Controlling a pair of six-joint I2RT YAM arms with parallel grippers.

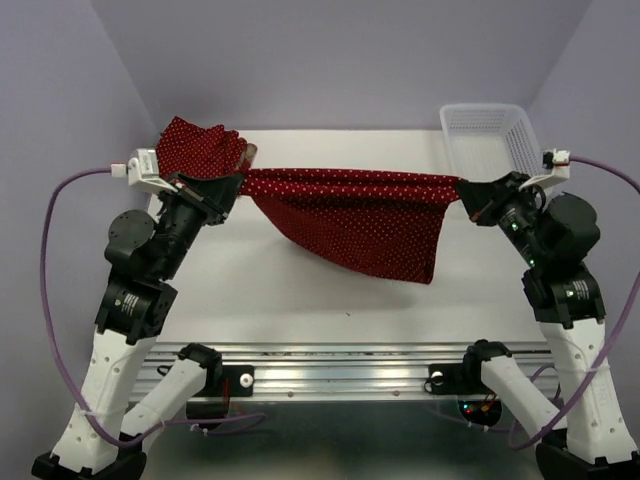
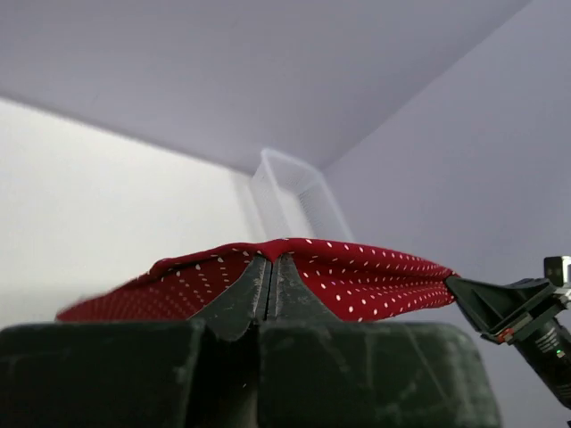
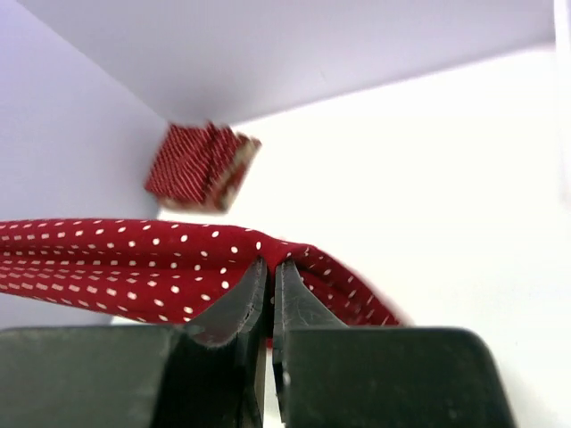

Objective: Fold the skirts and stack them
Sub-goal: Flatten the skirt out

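A dark red polka-dot skirt (image 1: 350,215) is stretched in the air between my two grippers, and its lower part hangs above the white table (image 1: 300,290). My left gripper (image 1: 238,185) is shut on its left end. My right gripper (image 1: 466,192) is shut on its right end. In the left wrist view the closed gripper (image 2: 272,260) pinches the skirt (image 2: 357,272). In the right wrist view the closed gripper (image 3: 270,263) pinches the skirt (image 3: 116,267). A folded pile (image 1: 198,148) lies at the back left, dotted red on top with a plaid edge at its right.
A white mesh basket (image 1: 490,135) stands at the back right corner and also shows in the left wrist view (image 2: 290,192). The folded pile appears blurred in the right wrist view (image 3: 201,165). Lilac walls enclose the table on three sides.
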